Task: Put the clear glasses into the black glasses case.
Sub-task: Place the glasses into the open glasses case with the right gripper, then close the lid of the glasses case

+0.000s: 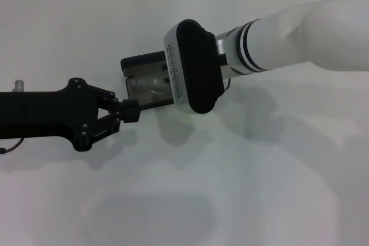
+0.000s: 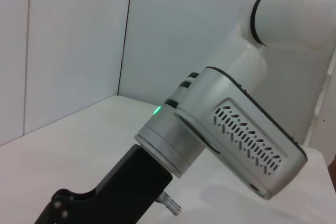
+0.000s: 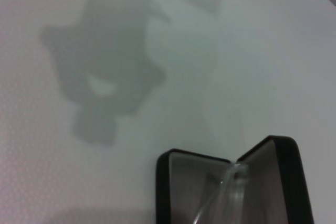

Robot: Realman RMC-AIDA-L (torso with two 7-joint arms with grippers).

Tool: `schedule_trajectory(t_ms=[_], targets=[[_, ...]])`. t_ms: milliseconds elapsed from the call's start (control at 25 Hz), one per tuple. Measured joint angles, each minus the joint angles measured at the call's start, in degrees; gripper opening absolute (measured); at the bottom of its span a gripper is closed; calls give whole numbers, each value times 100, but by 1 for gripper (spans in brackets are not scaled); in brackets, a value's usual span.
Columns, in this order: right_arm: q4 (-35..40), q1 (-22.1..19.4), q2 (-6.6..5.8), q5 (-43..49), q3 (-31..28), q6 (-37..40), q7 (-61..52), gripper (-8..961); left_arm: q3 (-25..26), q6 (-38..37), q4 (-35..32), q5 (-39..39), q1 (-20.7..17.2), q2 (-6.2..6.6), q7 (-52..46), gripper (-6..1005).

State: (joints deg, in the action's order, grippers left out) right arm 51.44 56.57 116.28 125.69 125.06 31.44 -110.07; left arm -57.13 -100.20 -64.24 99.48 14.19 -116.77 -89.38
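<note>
- Black glasses case [image 1: 144, 82] is held open above the desk [image 1: 277, 200], grey lining up; the clear glasses [image 3: 223, 198] sit partly inside, near the hinge.
- Left tool [image 1: 131, 111] is closed at the case's near-left edge, apparently steadying it.
- Right tool is hidden above the case; grip state cannot be told.
- Advice: seat the glasses flat, arms inside, before shutting the lid.
</note>
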Motion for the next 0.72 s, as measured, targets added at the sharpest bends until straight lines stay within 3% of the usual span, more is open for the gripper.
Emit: schedule_trajectory(t_ms=[400, 560, 720], targets=[[298, -288, 0, 1, -176, 22, 3, 188, 420, -37, -17, -60, -76, -41, 113, 100], [648, -683, 0, -154, -331, 25, 12, 188, 584, -41, -21, -189, -75, -61, 201, 100], [975, -1128, 0, -592, -548, 26, 61, 188, 1197, -43, 19, -553, -99, -174, 284, 99]])
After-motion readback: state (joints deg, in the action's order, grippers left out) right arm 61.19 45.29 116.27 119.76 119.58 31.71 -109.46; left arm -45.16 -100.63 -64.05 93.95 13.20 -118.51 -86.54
